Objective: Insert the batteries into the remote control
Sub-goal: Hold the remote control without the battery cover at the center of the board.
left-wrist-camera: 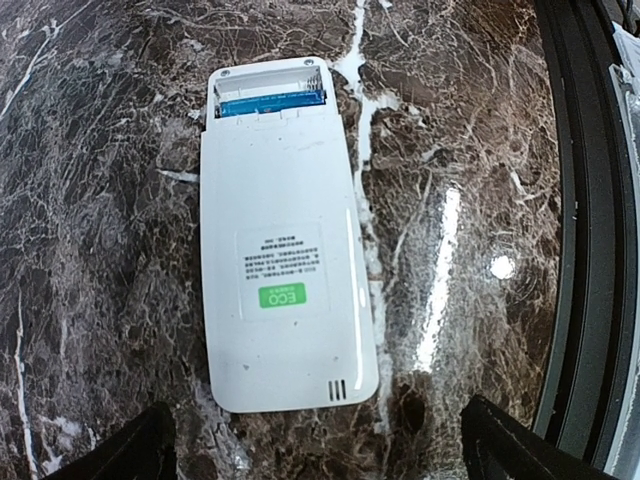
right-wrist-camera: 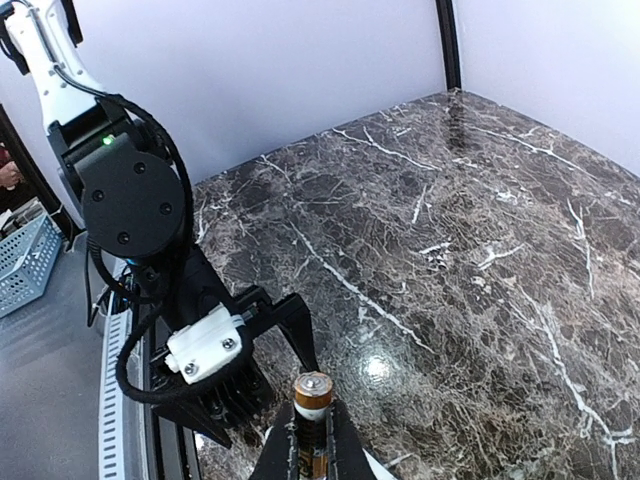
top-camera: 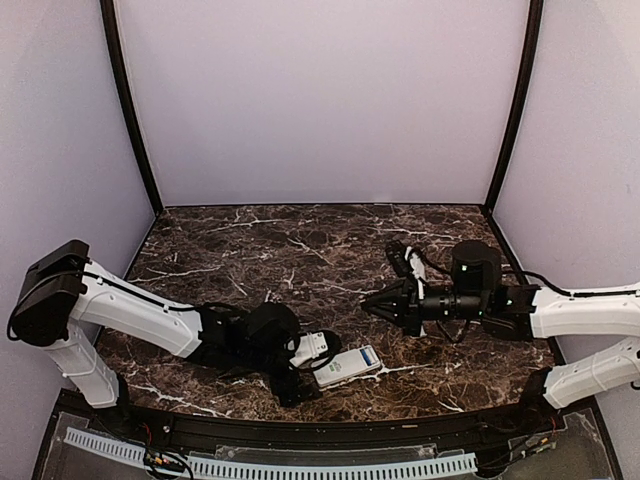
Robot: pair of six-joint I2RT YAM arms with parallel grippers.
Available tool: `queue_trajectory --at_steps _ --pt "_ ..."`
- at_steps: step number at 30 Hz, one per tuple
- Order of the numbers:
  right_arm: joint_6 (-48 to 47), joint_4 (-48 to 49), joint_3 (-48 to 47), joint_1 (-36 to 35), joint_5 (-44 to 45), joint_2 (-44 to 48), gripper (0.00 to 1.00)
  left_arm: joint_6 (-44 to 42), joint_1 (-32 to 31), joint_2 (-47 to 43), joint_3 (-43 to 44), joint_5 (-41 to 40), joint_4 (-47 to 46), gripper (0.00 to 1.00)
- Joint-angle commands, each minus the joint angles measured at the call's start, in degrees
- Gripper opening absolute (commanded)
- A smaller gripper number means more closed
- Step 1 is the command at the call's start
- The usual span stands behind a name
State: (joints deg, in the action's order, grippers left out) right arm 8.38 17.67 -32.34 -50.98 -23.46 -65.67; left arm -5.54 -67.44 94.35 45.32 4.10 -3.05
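left end effector (left-wrist-camera: 320, 447): wide, over remote control (left-wrist-camera: 285, 250) | right end effector (right-wrist-camera: 312, 440): holding battery (right-wrist-camera: 312, 395) | remote control: back up on surface (left-wrist-camera: 100, 200), compartment (left-wrist-camera: 265, 72) open, blue battery (left-wrist-camera: 272, 103) inside

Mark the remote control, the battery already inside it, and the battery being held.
Remote control (left-wrist-camera: 287, 215), left wrist view, middle of its white back.
Loaded battery (left-wrist-camera: 272, 102), left wrist view, blue side showing at the remote's open end.
Held battery (right-wrist-camera: 312, 388), right wrist view, its metal end.
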Motion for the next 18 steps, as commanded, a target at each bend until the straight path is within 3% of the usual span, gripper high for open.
queue_trajectory --at_steps 1,9,18 --pt "-2.8 3.3 -0.8 -0.5 -3.0 2.6 0.00 -0.7 -0.3 -1.1 0.1 0.4 -1.0 0.99" --pt "-1.0 -0.3 -7.1 -0.6 -3.0 4.9 0.00 -1.7 -0.3 -1.8 0.5 1.2 -2.0 0.99" --pt "14.2 -11.0 -6.5 -0.9 15.6 -3.5 0.00 -1.8 -0.4 5.8 3.8 -3.2 3.9 0.99"
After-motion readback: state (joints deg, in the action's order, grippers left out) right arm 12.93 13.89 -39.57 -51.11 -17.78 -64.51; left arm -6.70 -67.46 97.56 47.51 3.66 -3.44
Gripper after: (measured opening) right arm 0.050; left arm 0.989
